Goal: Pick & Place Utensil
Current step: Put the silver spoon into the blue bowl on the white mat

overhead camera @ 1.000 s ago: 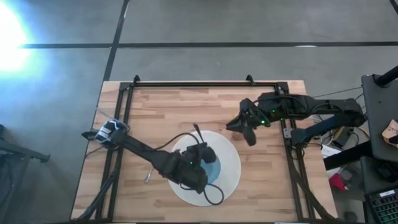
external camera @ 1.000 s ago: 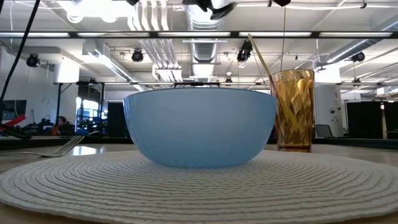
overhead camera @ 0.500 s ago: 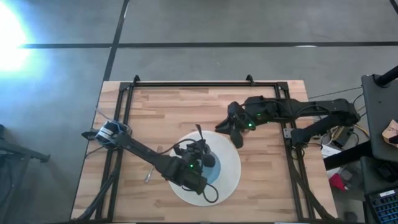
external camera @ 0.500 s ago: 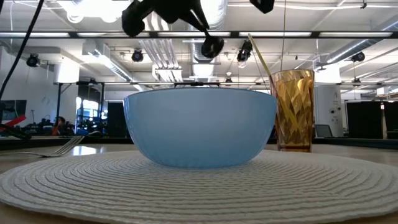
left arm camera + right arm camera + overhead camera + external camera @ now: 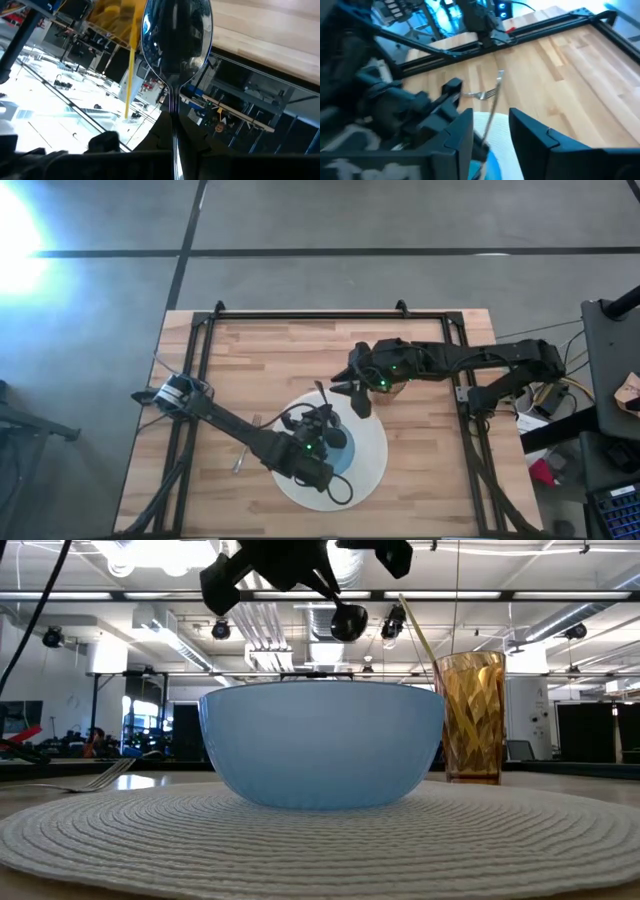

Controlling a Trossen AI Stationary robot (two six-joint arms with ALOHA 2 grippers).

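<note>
My left gripper is shut on a metal spoon above the blue bowl, which rests on a round white placemat. From above, the spoon is a thin line reaching toward the far edge. In the low view its bowl end hangs above the blue bowl's rim. My right gripper is open, just right of the spoon and apart from it. In the right wrist view, the spoon shows in the gap between my right gripper's fingers. My left gripper pinches the spoon's handle between its two fingers, which lie along the handle. The bowl end points away from the fingers toward the far edge and slants down a little. The spoon is lifted clear of the blue bowl and the table.
An amber glass with a yellow straw stands right of the blue bowl, mostly hidden under my right arm in the high view. A fork lies on the wood left of the placemat. A black frame runs along the table's far and side edges.
My left gripper has come down with the spoon, so its bowl end has dropped into the low view above the blue bowl. My right gripper has moved toward the table's left, from beside the glass to just right of the spoon.
</note>
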